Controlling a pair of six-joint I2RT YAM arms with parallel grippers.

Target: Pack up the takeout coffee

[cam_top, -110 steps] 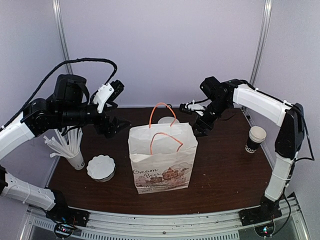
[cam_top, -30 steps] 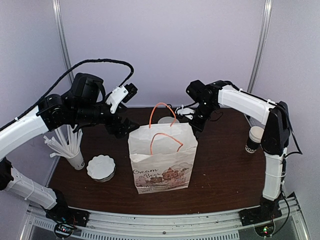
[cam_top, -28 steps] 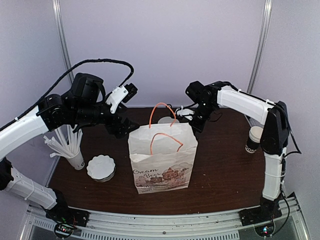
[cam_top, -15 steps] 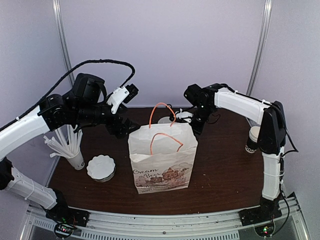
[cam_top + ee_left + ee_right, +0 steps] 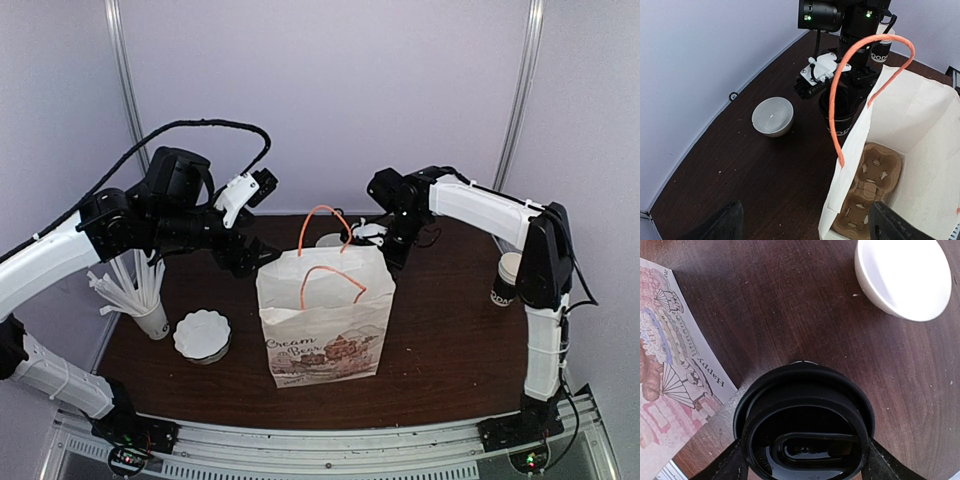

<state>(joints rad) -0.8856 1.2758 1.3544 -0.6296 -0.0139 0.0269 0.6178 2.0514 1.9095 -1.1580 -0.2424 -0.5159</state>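
Right fingers [image 5: 732,467] pinching small black paper cup with round black plastic lid [image 5: 805,410] at its sides; cup upright near dark worktop's [image 5: 450,340] far edge, just behind white paper bag [image 5: 325,315]; left fingers [image 5: 715,226] spread wide.

The dark bench [image 5: 440,340] bears a white paper bag [image 5: 325,320], a lidded black cup [image 5: 842,122] and white bowl [image 5: 772,116] behind it, a straw cup [image 5: 152,320] and scalloped white stack [image 5: 202,335] left, a lidless cup [image 5: 507,280] right
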